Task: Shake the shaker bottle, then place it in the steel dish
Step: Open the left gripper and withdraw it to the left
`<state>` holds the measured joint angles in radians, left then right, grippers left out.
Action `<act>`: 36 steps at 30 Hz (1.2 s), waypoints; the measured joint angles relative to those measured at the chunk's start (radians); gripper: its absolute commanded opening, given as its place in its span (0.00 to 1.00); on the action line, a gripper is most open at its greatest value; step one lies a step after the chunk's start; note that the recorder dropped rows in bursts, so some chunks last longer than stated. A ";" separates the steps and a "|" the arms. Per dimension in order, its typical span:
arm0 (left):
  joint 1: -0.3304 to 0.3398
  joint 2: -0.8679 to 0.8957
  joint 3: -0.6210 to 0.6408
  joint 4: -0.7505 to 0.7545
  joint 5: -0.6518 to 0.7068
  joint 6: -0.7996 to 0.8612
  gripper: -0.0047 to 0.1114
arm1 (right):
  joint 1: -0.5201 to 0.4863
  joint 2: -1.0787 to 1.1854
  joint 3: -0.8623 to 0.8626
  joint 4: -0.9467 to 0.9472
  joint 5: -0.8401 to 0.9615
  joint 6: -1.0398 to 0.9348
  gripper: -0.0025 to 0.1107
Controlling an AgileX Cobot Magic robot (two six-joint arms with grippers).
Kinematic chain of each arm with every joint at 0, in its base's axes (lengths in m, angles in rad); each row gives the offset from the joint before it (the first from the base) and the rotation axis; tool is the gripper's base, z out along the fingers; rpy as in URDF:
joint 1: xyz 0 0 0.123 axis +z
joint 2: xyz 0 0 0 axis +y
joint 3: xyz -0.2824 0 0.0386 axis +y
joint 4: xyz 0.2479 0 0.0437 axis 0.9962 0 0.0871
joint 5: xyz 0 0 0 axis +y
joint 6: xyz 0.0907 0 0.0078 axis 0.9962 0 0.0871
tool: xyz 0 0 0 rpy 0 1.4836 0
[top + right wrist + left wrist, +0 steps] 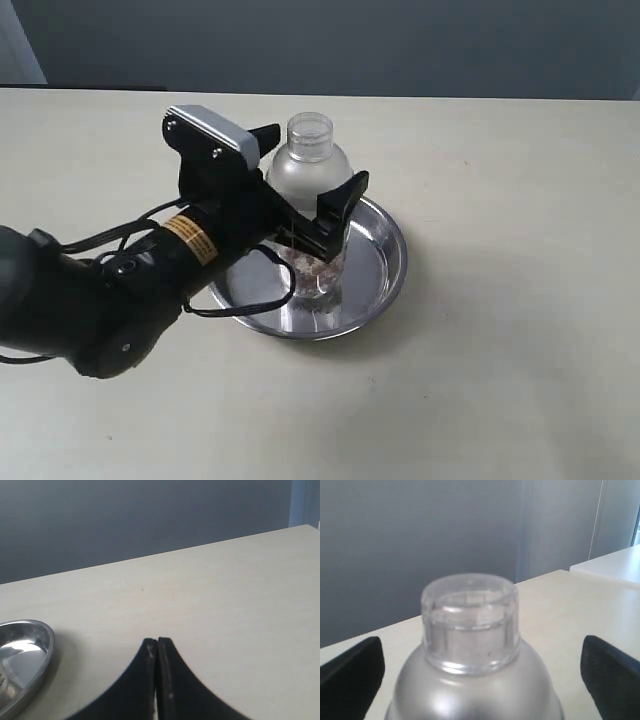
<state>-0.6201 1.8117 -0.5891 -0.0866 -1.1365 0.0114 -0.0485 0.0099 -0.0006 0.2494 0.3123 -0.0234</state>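
The shaker bottle stands upright inside the steel dish, with brownish grains at its bottom. Its clear cap and frosted dome fill the left wrist view. My left gripper is open, one black finger on each side of the bottle's shoulder. In the left wrist view the fingers stand apart from the dome, with table showing in the gap. My right gripper is shut on nothing, well above the bare table beside the dish. It does not show in the exterior view.
The dish sits near the middle of a pale beige table. A grey wall rises behind the far edge. My left arm stretches in from the left front.
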 measured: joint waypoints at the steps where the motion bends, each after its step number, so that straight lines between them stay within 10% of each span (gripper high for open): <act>1: 0.000 -0.018 0.000 0.005 0.022 0.010 0.92 | 0.000 0.000 0.000 0.000 0.000 0.000 0.02; 9: 0.000 -0.222 0.000 -0.065 0.190 0.140 0.81 | 0.000 0.000 0.000 0.000 0.000 0.000 0.02; 17: 0.000 -0.506 0.001 -0.143 0.534 0.301 0.05 | 0.000 0.000 0.000 0.000 0.000 0.000 0.02; 36: 0.024 -1.125 0.023 -0.272 1.018 0.458 0.05 | 0.000 0.000 0.000 0.000 0.000 0.000 0.02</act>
<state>-0.5964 0.6863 -0.5658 -0.3589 -0.1188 0.4692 -0.0485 0.0099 -0.0006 0.2494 0.3123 -0.0234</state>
